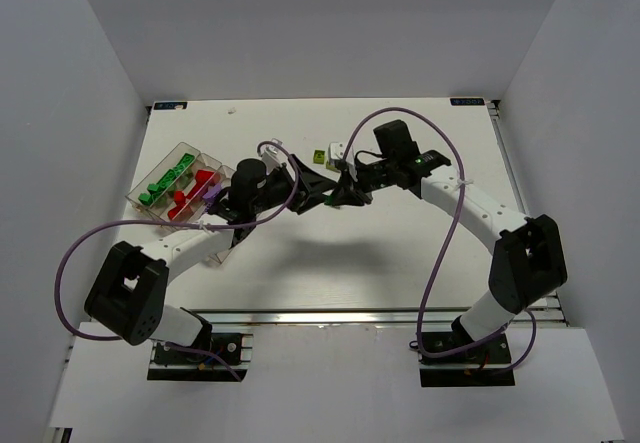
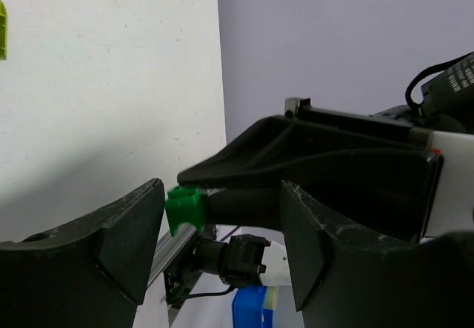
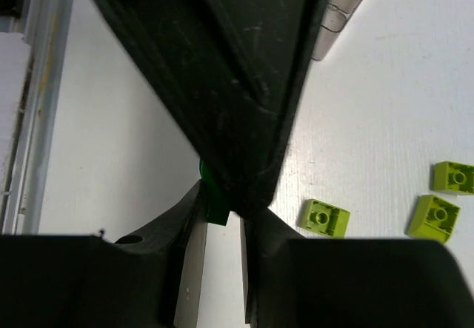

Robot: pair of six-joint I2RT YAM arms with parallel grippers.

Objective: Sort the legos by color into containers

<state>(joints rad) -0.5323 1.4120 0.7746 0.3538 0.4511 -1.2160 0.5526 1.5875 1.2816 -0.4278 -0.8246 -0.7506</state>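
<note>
In the overhead frame the containers (image 1: 183,147) sit at upper left, with green, red and purple pieces inside. At centre, my left end effector (image 1: 312,185) gapes wide and empty around a green lego (image 2: 185,208), which sits close against its left-of-frame finger. The right end effector (image 1: 342,189) meets it tip to tip, nearly closed, pinching that lego. I judge this a handover, since the left arm is nearer the containers.

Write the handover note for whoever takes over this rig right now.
Right gripper: jaws shut on a green brick.
Left gripper: jaws open on either side of that brick, not yet closed.
Tray, at the left: holds sorted bricks in green, red and purple.
Three yellow-green bricks lie loose on the table.
Left to do: likely finish the pass, bin the green brick, then the yellow-green ones.
</note>
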